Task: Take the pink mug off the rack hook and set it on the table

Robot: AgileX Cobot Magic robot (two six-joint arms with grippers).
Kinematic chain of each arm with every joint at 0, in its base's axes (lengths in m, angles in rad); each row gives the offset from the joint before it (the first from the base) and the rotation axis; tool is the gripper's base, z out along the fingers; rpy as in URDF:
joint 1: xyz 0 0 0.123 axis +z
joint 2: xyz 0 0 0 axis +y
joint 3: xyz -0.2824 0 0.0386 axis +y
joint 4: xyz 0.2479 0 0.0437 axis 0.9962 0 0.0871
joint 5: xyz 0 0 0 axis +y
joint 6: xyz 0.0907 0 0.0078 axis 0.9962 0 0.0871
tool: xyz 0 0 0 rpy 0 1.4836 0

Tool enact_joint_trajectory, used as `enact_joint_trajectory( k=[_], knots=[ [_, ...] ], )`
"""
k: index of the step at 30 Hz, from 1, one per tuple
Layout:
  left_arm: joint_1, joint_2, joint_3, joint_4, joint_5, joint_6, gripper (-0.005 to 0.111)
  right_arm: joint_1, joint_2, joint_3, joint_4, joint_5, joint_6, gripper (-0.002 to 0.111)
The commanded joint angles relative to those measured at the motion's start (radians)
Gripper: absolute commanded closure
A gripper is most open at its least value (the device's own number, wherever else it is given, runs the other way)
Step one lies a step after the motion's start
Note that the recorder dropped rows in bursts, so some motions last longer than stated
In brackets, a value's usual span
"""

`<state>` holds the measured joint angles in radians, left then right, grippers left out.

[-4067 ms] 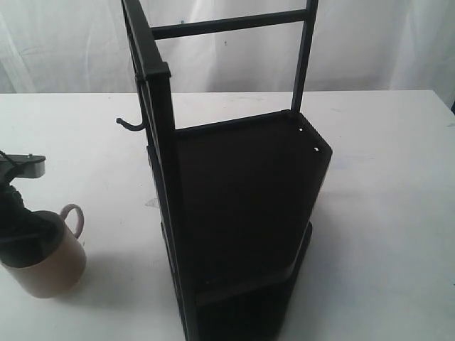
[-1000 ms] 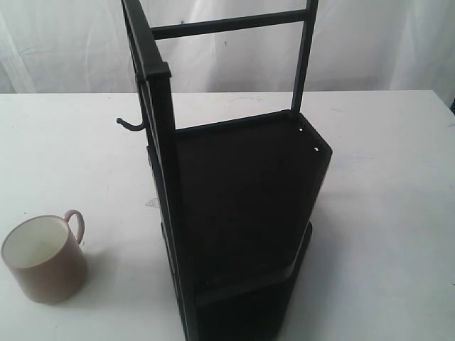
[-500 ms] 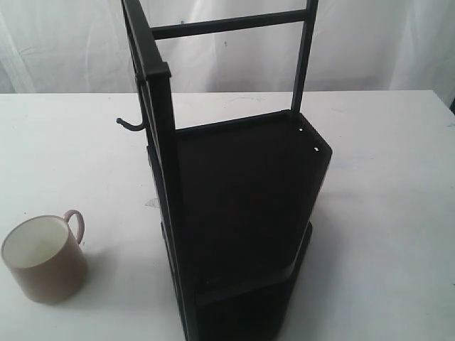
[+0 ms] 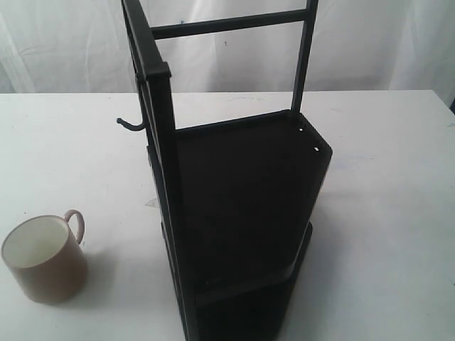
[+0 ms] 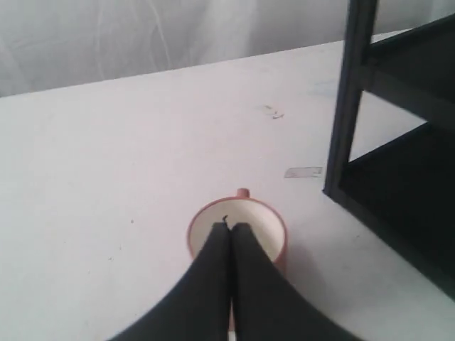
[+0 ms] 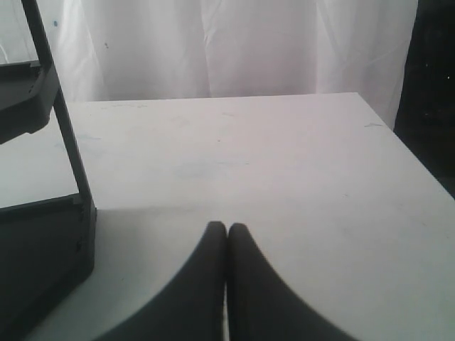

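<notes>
The mug (image 4: 44, 259) stood upright on the desk (image 4: 71, 156), left of the rack (image 4: 242, 192) and well apart from the bare hook (image 4: 130, 125). The left tool (image 5: 229, 229) and right tool (image 6: 227, 229) were pinched closed, empty. The task looked finished, with nothing left to do.

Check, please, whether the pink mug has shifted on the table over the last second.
No. The pink mug keeps the same gap to the rack, on its left in the exterior view.
</notes>
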<state>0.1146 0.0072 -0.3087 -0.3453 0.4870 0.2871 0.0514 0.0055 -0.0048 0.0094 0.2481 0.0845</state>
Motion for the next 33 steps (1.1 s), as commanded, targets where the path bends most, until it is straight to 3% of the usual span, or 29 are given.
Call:
enact_joint_trajectory(
  k=[1,4,12,33],
  knots=[
    [0.002,-0.007,0.097,0.111,-0.119,-0.132,0.107,-0.003,-0.005,0.005,-0.002,-0.01,-0.001,0.108],
    [0.002,-0.007,0.163,0.191,-0.201,-0.251,0.107,-0.003,-0.005,0.005,-0.002,-0.01,-0.001,0.108],
    [0.002,-0.007,0.309,0.25,-0.444,-0.342,0.107,-0.003,-0.005,0.005,-0.002,-0.01,-0.001,0.108],
    [0.002,-0.007,0.309,0.258,-0.406,-0.335,0.107,-0.003,-0.005,0.005,-0.002,-0.01,-0.001,0.108]
  ],
)
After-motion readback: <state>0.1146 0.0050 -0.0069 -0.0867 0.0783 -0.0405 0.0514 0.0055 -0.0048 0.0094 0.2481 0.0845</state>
